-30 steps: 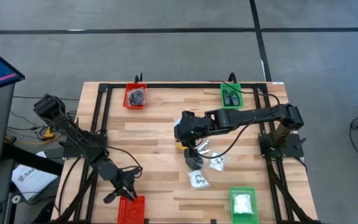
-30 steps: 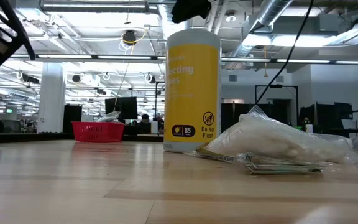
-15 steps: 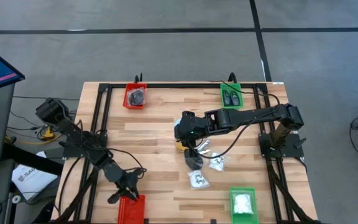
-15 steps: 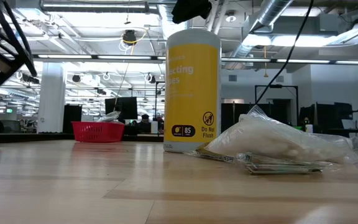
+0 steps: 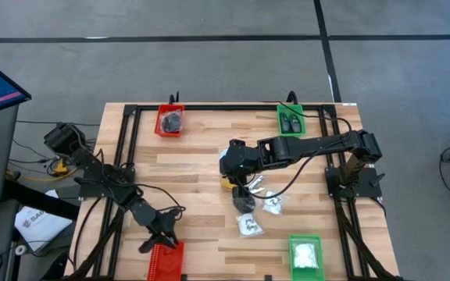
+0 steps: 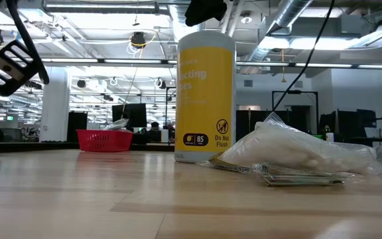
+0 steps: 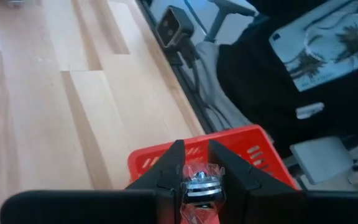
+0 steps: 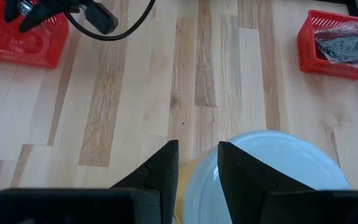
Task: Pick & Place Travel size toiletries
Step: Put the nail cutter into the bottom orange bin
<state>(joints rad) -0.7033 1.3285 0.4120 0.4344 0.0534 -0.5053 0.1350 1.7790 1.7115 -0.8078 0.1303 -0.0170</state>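
My left gripper (image 5: 160, 240) hangs over the near-left red tray (image 5: 166, 264), shut on a small silvery item in clear wrap (image 7: 198, 182). My right gripper (image 8: 197, 163) stands open above the pale lid (image 8: 263, 177) of the yellow jar (image 6: 206, 96), at mid-table, with nothing between its fingers. Beside the jar on the wood lie clear packets with white contents (image 5: 250, 225) (image 5: 273, 204) and a black roundish piece (image 5: 244, 200). In the low view one packet (image 6: 304, 154) lies flat to the right of the jar. My left gripper pinches the silvery item in its clear wrap (image 7: 197, 177) between its two fingers. The fingers slant down toward the table's near edge. The item is lifted clear, above the red tray's rim (image 7: 229, 142).
At the far edge, a red tray (image 5: 169, 120) holds a black piece and a green tray (image 5: 291, 120) holds dark bottles. A green tray at the near right (image 5: 305, 255) holds a white packet. A black frame (image 5: 127, 136) borders the table.
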